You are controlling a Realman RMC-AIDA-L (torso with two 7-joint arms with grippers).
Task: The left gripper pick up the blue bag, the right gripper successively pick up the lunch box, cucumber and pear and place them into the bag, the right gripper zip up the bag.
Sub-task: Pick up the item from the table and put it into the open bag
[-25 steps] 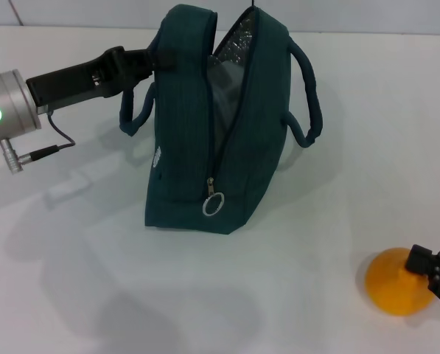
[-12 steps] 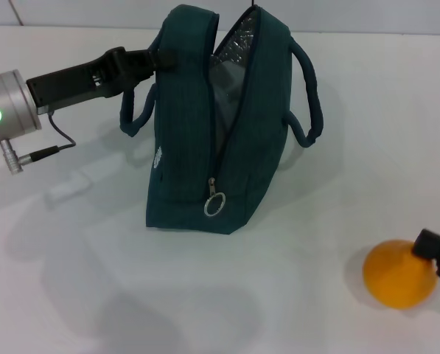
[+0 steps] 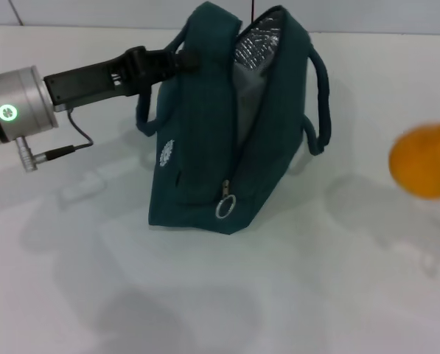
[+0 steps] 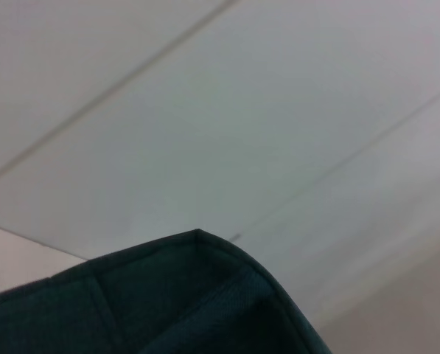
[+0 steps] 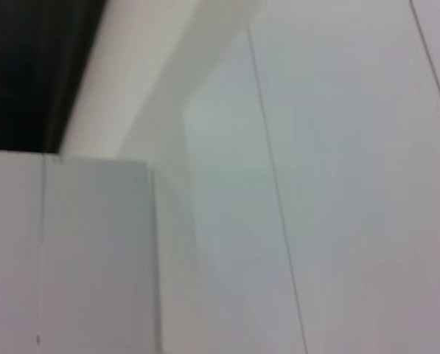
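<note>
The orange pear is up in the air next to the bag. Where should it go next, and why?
Probably sideways toward the bag's open top, then down inside. The pear hangs off the table on the robot's right, short of the mouth, whose foil lining shows. The left gripper holds the bag at its upper edge.

Left tool (image 3: 181,60) outstretched from the left.

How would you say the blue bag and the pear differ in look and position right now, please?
The blue bag is large, dark teal and soft-sided, while the pear is small, rounded and orange-yellow. The bag stands on the table with the left gripper at its top edge; the pear is up off the table at the head view's right edge. The bag gapes open, showing silver lining; the pear is one solid piece.
</note>
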